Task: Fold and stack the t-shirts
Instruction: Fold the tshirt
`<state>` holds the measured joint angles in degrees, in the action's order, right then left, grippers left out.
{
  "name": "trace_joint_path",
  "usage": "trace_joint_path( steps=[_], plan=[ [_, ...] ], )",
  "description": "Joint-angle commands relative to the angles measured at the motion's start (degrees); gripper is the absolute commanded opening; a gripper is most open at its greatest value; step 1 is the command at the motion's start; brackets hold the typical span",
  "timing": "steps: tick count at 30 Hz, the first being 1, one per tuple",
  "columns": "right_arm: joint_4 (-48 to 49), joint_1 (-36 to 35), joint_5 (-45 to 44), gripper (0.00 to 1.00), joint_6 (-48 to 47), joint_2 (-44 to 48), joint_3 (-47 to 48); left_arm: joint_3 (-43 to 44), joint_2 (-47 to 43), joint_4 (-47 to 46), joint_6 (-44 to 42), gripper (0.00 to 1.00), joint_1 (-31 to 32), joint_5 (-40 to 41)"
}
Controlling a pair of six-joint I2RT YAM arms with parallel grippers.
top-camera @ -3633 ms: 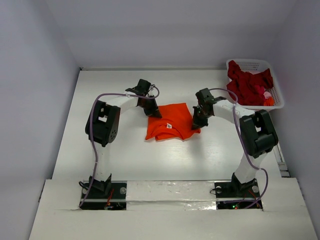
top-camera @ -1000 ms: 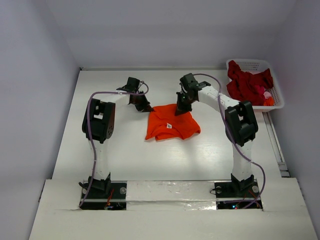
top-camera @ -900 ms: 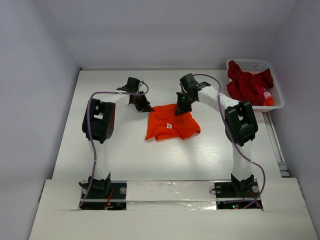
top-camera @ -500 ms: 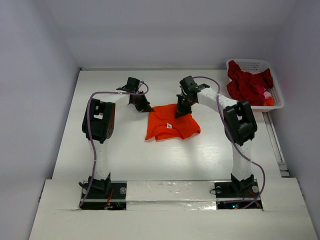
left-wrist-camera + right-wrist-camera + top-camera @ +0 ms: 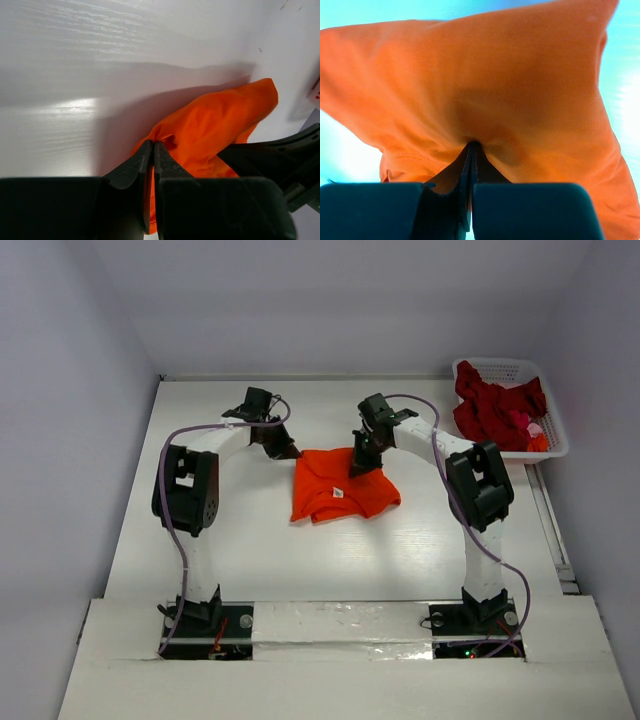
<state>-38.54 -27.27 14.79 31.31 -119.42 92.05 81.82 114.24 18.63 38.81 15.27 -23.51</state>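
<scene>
The bright orange t-shirt (image 5: 345,490) lies crumpled and partly folded mid-table, its small white neck label (image 5: 338,492) facing up. My left gripper (image 5: 289,453) is shut on the shirt's far left corner; the left wrist view shows the closed jaws (image 5: 154,146) pinching orange cloth (image 5: 220,125). My right gripper (image 5: 357,468) is shut over the shirt's far right part; in the right wrist view the closed, empty jaws (image 5: 471,146) rest on the orange cloth (image 5: 480,75). Dark red t-shirts (image 5: 495,410) are heaped in the basket.
The white latticed plastic basket (image 5: 505,365) stands at the far right corner of the table, against the right wall. Walls close in the table on the left, back and right. Both arms arch over the table's middle.
My left arm has swung its elbow outward and its gripper has shifted slightly back and left, drawing the shirt's far left corner with it. The right gripper has hardly moved.
</scene>
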Motion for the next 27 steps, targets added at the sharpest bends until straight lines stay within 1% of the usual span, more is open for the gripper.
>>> trace_joint_path(
  steps=[1,9,17,27],
  plan=[
    [1.10,-0.68,-0.81,0.00,0.86,0.06,-0.12,-0.70,-4.99,2.37,-1.45,0.00,-1.55,0.92],
    [0.93,-1.20,-0.81,0.00,1.03,-0.03,0.58,-0.61,-6.13,4.13,-2.60,0.00,-2.70,1.36],
    [0.66,-1.21,-0.90,0.00,1.30,-0.20,0.94,1.67,-5.95,5.45,-2.68,0.00,-3.23,0.48],
    [3.38,-1.74,-1.34,0.00,2.70,0.76,-3.89,1.24,-6.04,6.24,-3.30,0.01,-4.37,0.39]
  ],
)
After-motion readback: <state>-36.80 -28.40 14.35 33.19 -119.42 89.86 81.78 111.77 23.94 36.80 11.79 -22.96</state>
